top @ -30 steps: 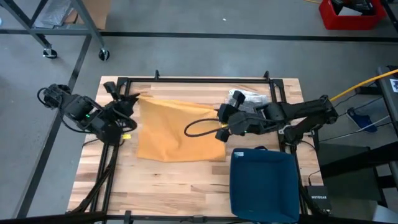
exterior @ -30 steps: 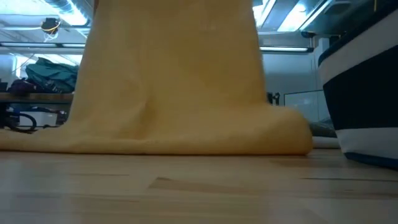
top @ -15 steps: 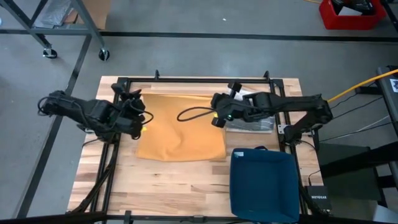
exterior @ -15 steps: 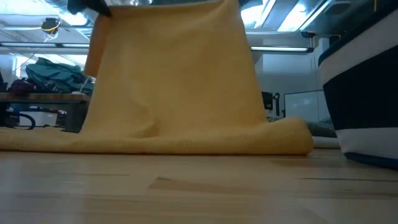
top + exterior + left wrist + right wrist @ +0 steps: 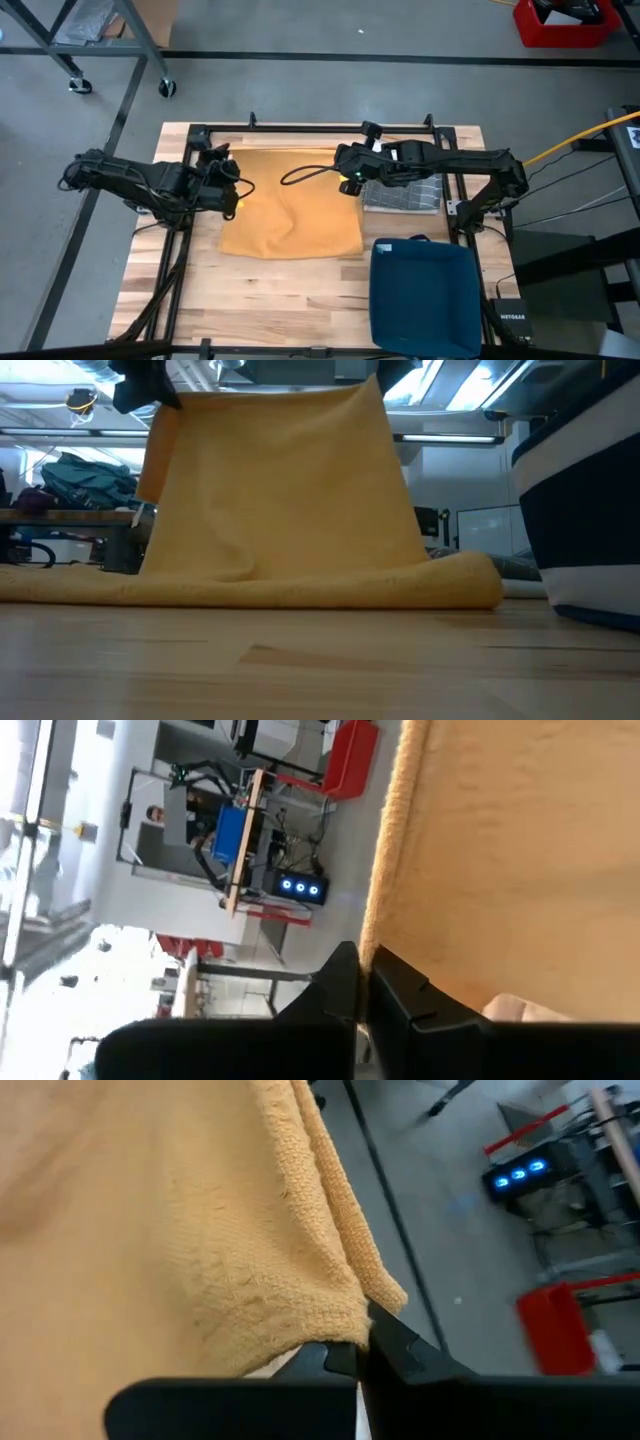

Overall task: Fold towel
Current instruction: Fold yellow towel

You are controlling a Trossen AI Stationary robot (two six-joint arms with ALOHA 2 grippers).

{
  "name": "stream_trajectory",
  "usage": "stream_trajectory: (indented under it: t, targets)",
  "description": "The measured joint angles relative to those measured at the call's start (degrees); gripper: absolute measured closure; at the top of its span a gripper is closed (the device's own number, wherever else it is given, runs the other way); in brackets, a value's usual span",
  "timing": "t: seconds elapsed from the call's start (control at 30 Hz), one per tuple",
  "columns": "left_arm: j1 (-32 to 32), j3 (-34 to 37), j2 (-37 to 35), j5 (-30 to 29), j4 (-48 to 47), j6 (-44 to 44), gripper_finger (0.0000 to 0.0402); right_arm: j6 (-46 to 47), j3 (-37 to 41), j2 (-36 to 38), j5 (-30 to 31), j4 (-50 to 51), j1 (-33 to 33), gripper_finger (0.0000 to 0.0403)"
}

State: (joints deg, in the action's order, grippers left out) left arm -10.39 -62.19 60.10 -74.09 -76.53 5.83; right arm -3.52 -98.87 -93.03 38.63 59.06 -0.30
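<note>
A yellow towel (image 5: 290,205) stands raised like a curtain (image 5: 280,490) between my two grippers, its top edge drawn across between them. Its lower part (image 5: 250,592) lies in a low roll on the wooden table. My left gripper (image 5: 232,192) is shut on the towel's upper left corner and also shows at the top left of the low view (image 5: 140,385). My right gripper (image 5: 346,178) is shut on the upper right corner, at the top of the low view (image 5: 392,372). My left gripper pinches the towel's side edge (image 5: 378,935) at the upper left corner between its two fingers, coming roughly level from the table's left. The towel hangs below the hold, its lower part on the table. My right gripper pinches the upper right corner (image 5: 378,1302) between its two fingers, slanting down from the table's right. The hem folds over beside the fingers, so more than one layer may be caught. The cloth hangs from there with its lower part on the table.
A grey folded cloth (image 5: 405,192) lies on the table under the right arm. A dark blue bin (image 5: 425,295) stands at the near right. A black metal frame (image 5: 310,127) runs round the table's far and side edges. Bare wood (image 5: 270,300) lies near the front.
Both grippers have carried the towel's top edge toward the far edge and lower; that edge now shows in the low view. The right gripper has swung toward the far edge, its arm still partly over the grey cloth. The towel's lower part has stayed on the table.
</note>
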Motion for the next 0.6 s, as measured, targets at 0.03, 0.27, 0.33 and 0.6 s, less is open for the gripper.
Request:
stream_trajectory:
  t: [0.03, 0.27, 0.33, 0.6]
  targets:
    - [0.00, 0.00, 0.00, -0.01, 0.00, -0.68, 0.0401, -0.98, 0.00, 0.00, 0.91, -0.06, -0.02, 0.0402]
    - [0.11, 0.02, 0.01, 0.30, 4.50, -3.28, 0.0401, -3.67, 0.04, -1.62, 2.92, -0.29, -1.65, 0.0402]
    - [0.13, 0.06, 0.17, 0.40, 4.67, -3.31, 0.0401, -4.29, 0.04, -2.75, 2.98, 0.86, -1.81, 0.0402]
    - [-2.38, 0.01, -0.72, 8.63, 5.65, -4.50, 0.0401, -4.14, 0.04, -4.96, -0.43, 7.30, -0.63, 0.0402]
